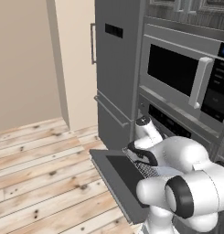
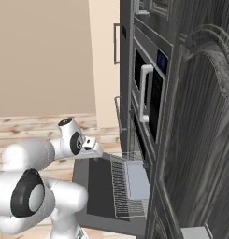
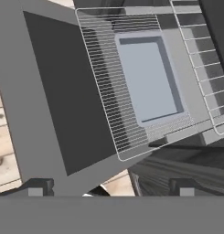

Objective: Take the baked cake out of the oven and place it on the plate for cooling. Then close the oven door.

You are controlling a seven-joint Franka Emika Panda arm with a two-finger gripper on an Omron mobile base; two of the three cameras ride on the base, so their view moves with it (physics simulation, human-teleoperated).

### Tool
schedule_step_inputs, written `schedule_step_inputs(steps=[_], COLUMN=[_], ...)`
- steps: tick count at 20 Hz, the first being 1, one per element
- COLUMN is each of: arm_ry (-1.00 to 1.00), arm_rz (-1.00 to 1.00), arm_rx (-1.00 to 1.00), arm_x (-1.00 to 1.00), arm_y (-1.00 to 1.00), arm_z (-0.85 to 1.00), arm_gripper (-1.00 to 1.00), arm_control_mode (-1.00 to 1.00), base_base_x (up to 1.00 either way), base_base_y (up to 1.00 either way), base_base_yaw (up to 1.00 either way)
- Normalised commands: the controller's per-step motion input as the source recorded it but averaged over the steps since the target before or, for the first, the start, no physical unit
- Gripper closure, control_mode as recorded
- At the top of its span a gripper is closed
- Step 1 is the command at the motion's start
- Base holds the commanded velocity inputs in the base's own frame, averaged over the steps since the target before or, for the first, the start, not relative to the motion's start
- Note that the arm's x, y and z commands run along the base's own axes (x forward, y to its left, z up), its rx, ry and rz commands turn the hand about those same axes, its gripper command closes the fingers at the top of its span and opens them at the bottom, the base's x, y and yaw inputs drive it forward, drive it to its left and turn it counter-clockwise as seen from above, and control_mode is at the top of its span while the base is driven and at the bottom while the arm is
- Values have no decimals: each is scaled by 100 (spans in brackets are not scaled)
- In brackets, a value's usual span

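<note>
My gripper (image 3: 111, 186) hangs with jaws spread wide and empty above the oven door (image 3: 54, 91), which lies folded flat. At one o'clock from my fingertips a rack (image 3: 131, 87) is slid out, carrying a pale grey tray (image 3: 147, 77), possibly the cake's pan.

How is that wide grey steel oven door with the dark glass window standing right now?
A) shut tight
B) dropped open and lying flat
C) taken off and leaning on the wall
B: the wide grey steel oven door lies flat, with a wire rack pulled out over it.
</note>
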Motion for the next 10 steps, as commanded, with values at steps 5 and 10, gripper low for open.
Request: schedule_step_inputs(steps=[5,10], arm_ry=[15,17], arm_rz=[0,0], arm_rx=[1,3], arm_x=[24,17], arm_y=[0,0], arm_z=[-48,-33], arm_gripper=[-100,-100], arm_control_mode=[-100,-100], base_base_x=[0,0], base_base_y=[0,0], base_base_yaw=[0,0])
